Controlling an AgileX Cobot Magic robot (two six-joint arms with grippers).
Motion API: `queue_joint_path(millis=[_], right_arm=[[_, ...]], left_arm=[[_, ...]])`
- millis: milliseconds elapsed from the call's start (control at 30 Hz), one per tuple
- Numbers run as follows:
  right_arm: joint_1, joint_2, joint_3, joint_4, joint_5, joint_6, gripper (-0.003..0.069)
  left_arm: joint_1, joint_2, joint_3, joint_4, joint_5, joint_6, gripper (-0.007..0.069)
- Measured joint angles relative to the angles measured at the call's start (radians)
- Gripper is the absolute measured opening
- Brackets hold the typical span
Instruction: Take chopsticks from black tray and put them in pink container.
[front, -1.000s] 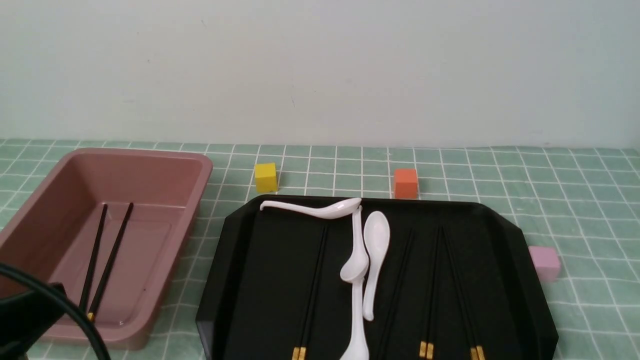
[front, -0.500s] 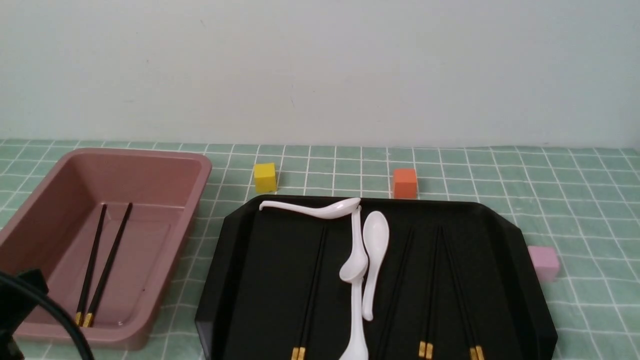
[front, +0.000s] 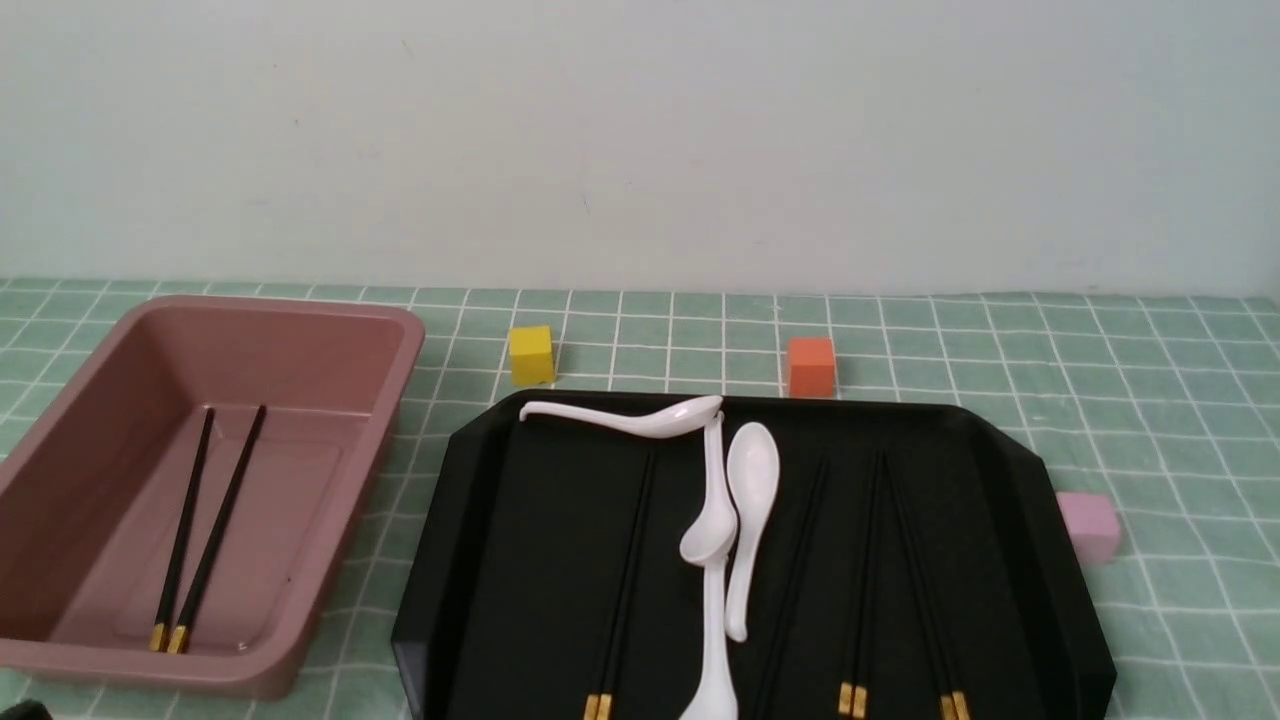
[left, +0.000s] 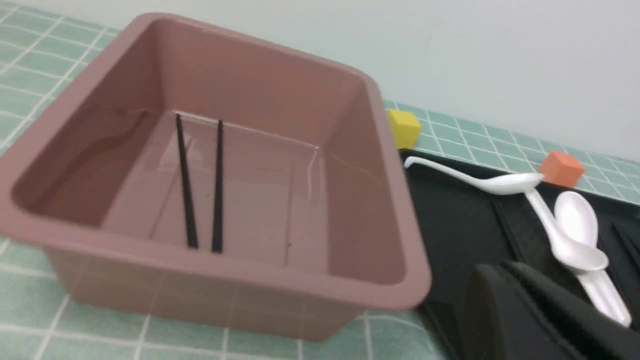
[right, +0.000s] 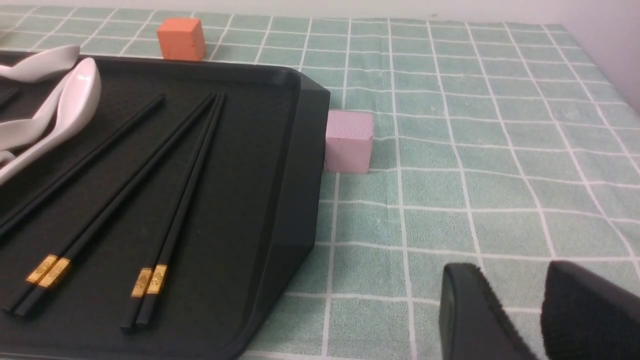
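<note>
Chopsticks (front: 195, 525) lying in the pink container (front: 330, 320), gold ends toward the robot.

Only the right wrist view shows the right tool (right: 535, 312), slightly open, empty. More pairs lie lengthwise on the black tray (front: 480, 520). Left tool (left: 545, 320): shut, empty.

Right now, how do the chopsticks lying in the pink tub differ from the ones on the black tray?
The pair in the pink container lies alone on its floor, tips spread apart; the chopsticks on the black tray are several pairs, beside white spoons. The container pair stands out against pink; the tray ones nearly vanish against the black. Both sets are thin and black with gold bands at the near end.
</note>
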Motion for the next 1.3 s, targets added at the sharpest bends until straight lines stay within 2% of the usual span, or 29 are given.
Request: queue_joint_path(millis=[67,200,400,767,1033,1300], right_arm=[[0.0,0.0,0.0,0.0,0.0,0.0,0.024],[0.0,0.0,0.0,0.0,0.0,0.0,0.024],[0.0,0.0,0.0,0.0,0.0,0.0,0.024],[0.0,0.0,0.0,0.0,0.0,0.0,0.024],[0.0,0.0,0.0,0.0,0.0,0.0,0.024],[0.0,0.0,0.0,0.0,0.0,0.0,0.024]], left_arm=[[-0.001,-0.005,0.041,0.039,-0.002,-0.053,-0.0012],[-0.001,-0.006,0.056,0.057,0.009,-0.081,-0.0011],[-0.001,-0.006,0.059,0.081,0.081,-0.081,-0.0004],[-0.001,-0.006,0.059,0.083,0.091,-0.059,0.0005],[0.072,-0.006,0.059,0.084,0.091,-0.046,0.0018],[0.078,-0.006,0.059,0.084,0.091,-0.046,0.0025]])
